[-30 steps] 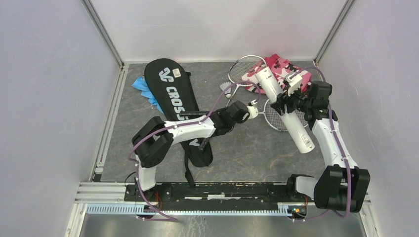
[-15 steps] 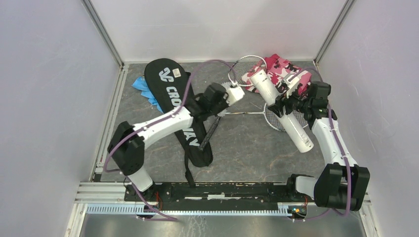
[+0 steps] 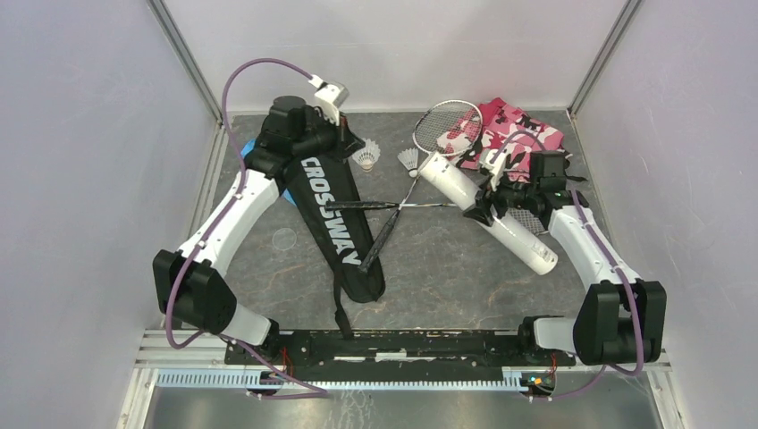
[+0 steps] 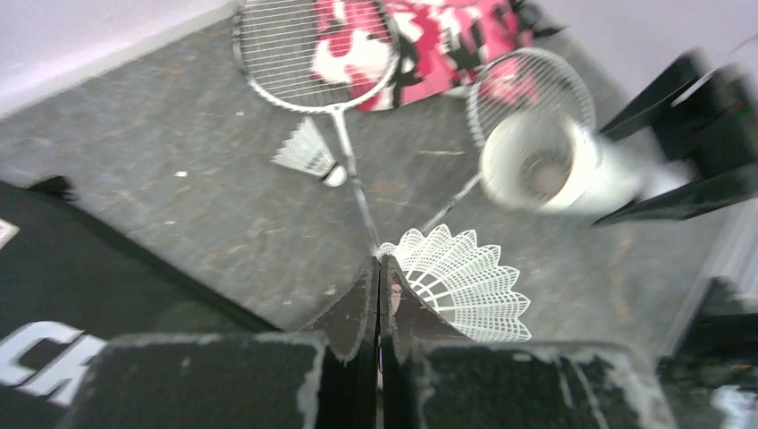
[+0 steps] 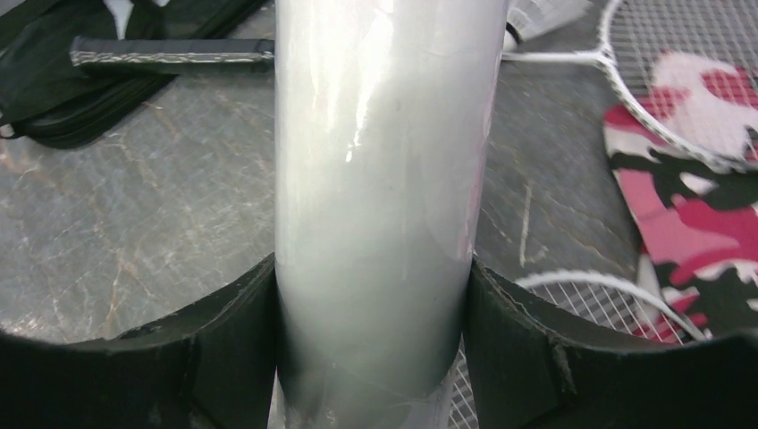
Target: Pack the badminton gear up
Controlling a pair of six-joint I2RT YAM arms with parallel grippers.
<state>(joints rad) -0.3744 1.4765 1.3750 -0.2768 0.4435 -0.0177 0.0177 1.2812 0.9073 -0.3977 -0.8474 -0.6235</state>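
Observation:
My left gripper [image 3: 356, 150] is shut on the rim of a white shuttlecock [image 3: 365, 160], above the wide end of the black CROSSWAY bag [image 3: 326, 206]. In the left wrist view the shuttlecock [image 4: 465, 286] sticks out right of the shut jaws. A second shuttlecock [image 3: 409, 159] lies on the table. My right gripper [image 3: 487, 198] is shut on the long white tube [image 3: 518, 239], whose open mouth [image 4: 536, 165] faces left. Two rackets lie crossed: one head [image 3: 447, 128] at the back, the other [image 5: 581, 304] under the tube, with both black handles [image 3: 362, 206] lying on the bag.
The pink camouflage cloth [image 3: 514, 125] lies at the back right under the racket heads. A blue cloth [image 3: 248, 150] shows beside the bag, partly hidden by my left arm. A clear round disc [image 3: 284, 239] lies left of the bag. Walls close in on three sides.
My left arm swung from the table's middle to the back left over the bag's wide end, carrying the shuttlecock. My right gripper moved the tube left and tilted it flatter.

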